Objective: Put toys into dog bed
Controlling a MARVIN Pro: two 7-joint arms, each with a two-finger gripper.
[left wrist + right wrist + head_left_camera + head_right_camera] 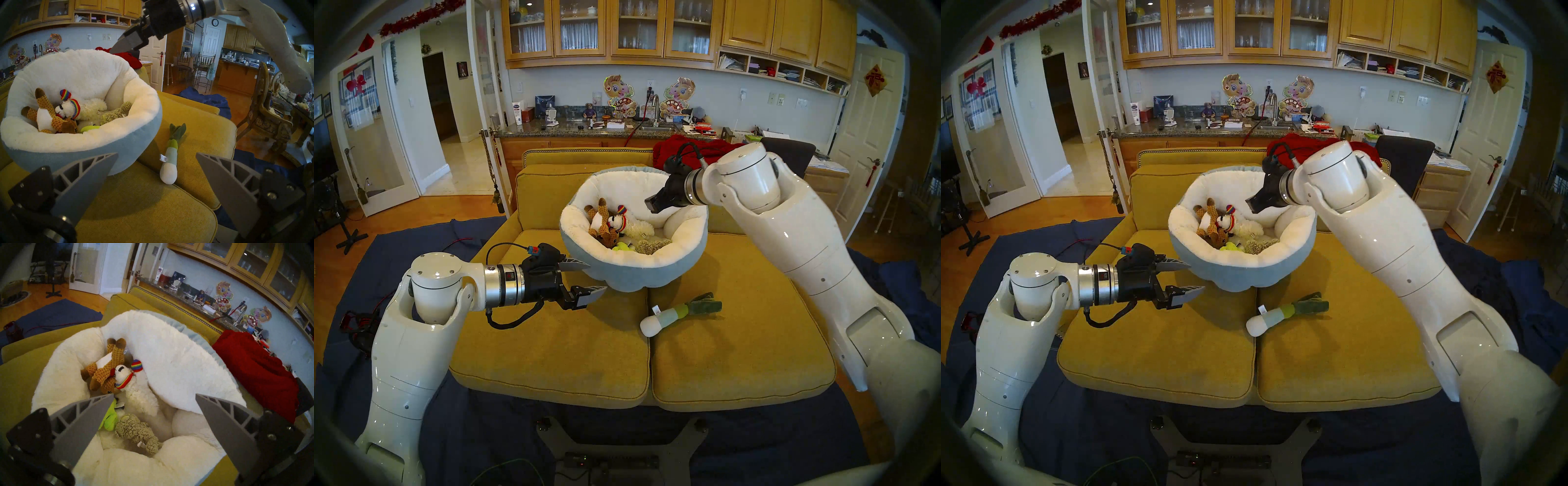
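Note:
The dog bed (653, 271) sits on the yellow sofa, blue-grey outside with cream fleece inside. In it lie a brown reindeer (600, 222), a white lamb (633, 225) with a rainbow hat, a lime-green cactus (622, 247) and a grey-beige fuzzy animal (651, 245). A white-and-green leek (677, 314) lies on the sofa cushion in front of the bed, to its right. My right gripper (153, 396) hangs open above the bed's right side, empty. My left gripper (590, 276) stands open beside the bed's front left wall, holding nothing.
A red blanket (690, 149) is draped over the sofa back behind the bed. The yellow sofa cushions (558, 353) stretch toward me, with a seam down the middle. A dark blue sheet (426, 244) covers the floor around the sofa.

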